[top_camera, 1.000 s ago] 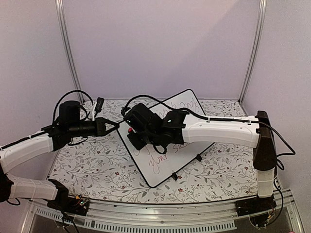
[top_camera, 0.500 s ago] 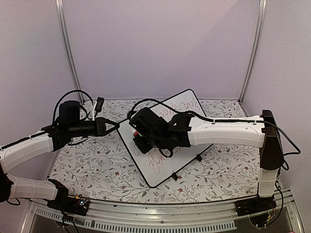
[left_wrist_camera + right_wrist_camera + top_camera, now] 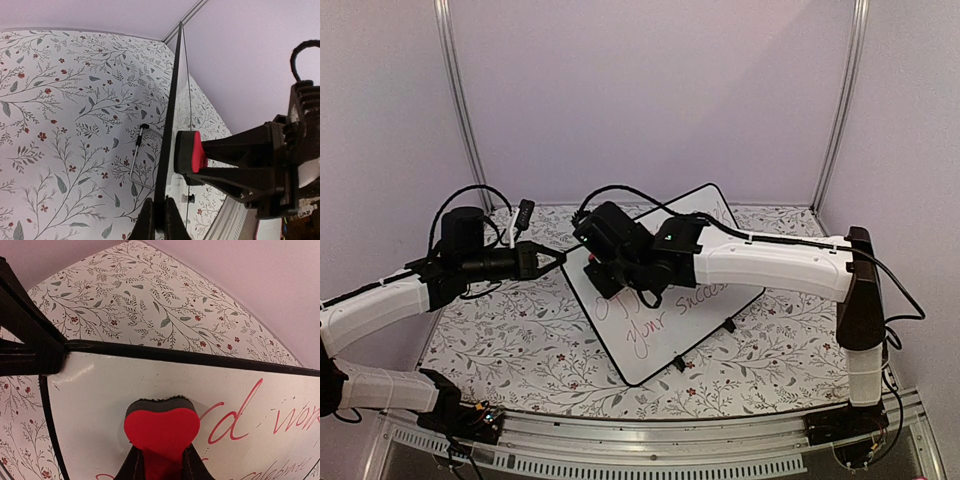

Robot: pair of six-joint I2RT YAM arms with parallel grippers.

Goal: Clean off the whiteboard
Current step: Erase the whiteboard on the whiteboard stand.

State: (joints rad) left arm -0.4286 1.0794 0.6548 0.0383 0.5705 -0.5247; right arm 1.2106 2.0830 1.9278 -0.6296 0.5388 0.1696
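Observation:
The whiteboard (image 3: 680, 320) lies tilted on the floral table, black-rimmed, with red handwriting across it. In the right wrist view the whiteboard (image 3: 100, 405) fills the lower frame, its corner area wiped clean. My right gripper (image 3: 161, 465) is shut on a red heart-shaped eraser (image 3: 161, 430), whose dark felt face presses on the board near its upper left corner. From above, the eraser (image 3: 592, 274) shows just under the right wrist. My left gripper (image 3: 159, 220) is shut on the whiteboard's black rim (image 3: 167, 150), at the board's left corner (image 3: 563, 258).
The table carries a floral patterned cover (image 3: 510, 340). Two small black feet (image 3: 728, 324) stick out along the board's near right edge. A thin wire stand (image 3: 137, 160) shows behind the board. Metal frame posts (image 3: 460, 110) and plain walls enclose the space.
My right gripper with the eraser slid down-right along the board, then came back up-left toward the upper left corner. The left arm has held still on the rim.

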